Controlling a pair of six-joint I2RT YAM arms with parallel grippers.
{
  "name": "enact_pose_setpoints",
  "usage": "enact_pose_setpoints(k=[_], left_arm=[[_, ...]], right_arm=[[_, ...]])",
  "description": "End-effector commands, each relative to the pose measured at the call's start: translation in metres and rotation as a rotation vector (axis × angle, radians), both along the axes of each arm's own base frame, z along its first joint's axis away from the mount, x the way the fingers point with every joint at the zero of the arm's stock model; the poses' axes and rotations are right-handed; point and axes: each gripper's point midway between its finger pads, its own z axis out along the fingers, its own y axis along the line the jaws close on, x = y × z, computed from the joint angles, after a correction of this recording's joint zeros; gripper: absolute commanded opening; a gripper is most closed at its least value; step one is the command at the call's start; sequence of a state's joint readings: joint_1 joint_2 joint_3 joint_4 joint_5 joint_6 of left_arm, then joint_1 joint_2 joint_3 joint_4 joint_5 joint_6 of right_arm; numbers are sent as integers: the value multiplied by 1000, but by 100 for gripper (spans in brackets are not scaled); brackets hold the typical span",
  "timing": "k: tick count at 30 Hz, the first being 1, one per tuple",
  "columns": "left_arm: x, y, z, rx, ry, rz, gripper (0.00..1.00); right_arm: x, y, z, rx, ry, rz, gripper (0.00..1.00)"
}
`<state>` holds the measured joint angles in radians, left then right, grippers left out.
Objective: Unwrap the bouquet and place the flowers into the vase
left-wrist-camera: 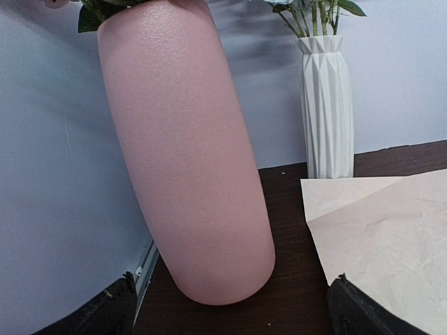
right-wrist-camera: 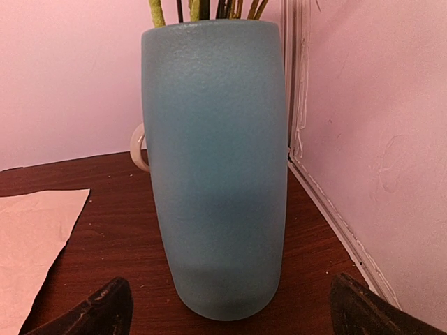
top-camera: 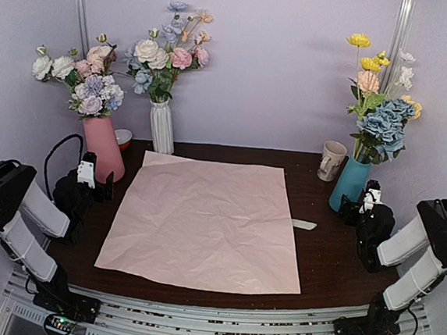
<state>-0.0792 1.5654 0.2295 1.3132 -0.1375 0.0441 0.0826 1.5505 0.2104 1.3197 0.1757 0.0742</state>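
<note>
Top view: a pink paper sheet (top-camera: 203, 224) lies flat at centre. At right, the teal-blue vase (top-camera: 350, 185) stands upright holding the flowers (top-camera: 381, 111), with a cream mug (top-camera: 332, 160) just to its left. The right gripper (top-camera: 353, 206) sits near the vase's base. The left gripper (top-camera: 101, 184) sits near a pink vase (top-camera: 104, 149) at left.

Left wrist view: fingertips (left-wrist-camera: 105, 314) are spread to the bottom corners, with the pink vase ahead and a white ribbed vase (left-wrist-camera: 327, 105) at upper right.

Right wrist view: fingertips (right-wrist-camera: 98, 314) are spread wide and empty. The teal-blue vase fills the centre, with green stems at its mouth.
</note>
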Motion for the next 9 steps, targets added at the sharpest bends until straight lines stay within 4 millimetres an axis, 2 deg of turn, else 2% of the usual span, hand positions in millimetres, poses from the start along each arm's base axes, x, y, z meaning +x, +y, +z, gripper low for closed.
enact_pose_setpoints(k=[1, 9], left_arm=[[2, 2, 9, -10, -36, 0, 98], [2, 2, 9, -11, -36, 1, 98]], right_arm=[[3, 0, 9, -3, -32, 2, 100], [6, 2, 8, 0, -25, 21, 100]])
